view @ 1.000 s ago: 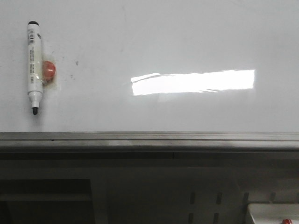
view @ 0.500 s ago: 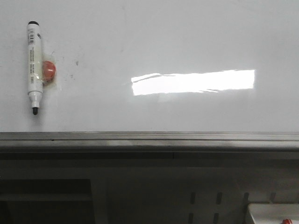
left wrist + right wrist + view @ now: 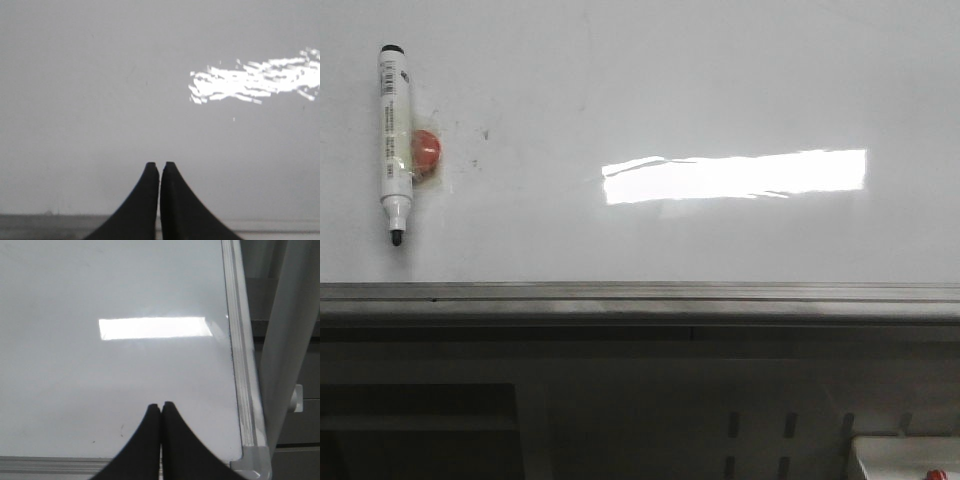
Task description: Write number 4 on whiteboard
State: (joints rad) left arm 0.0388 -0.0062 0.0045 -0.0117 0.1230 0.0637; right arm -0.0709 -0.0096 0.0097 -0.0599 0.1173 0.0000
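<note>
You are facing the whiteboard (image 3: 720, 80), a glossy white board with a grey metal lower edge running across the front view. No number 4 shows on it in any view: the only marks are a few small dark specks near the marker and faint smudges. A bright rectangular light reflection (image 3: 734, 176) lies on the board's right half, above the lower edge.

Near the board's left edge a white marker (image 3: 392, 140) with a black cap end at the top and a black tip pointing down stands upright against the board. A round orange magnet (image 3: 424, 151) sits touching its right side at about mid-length.

Your left gripper (image 3: 160, 166) has its two black fingers pressed together, with only a hairline seam between them and nothing held. It points at a bare stretch of the board. Your right gripper (image 3: 160, 405) is likewise closed tight and empty, aimed at the board close to its lower right corner, where the metal frame (image 3: 239, 365) turns. Neither gripper appears in the front view.

Below the board's lower edge you see a grey perforated panel (image 3: 760, 430) and, at the bottom right corner of the front view, part of a white tray (image 3: 890, 455).
</note>
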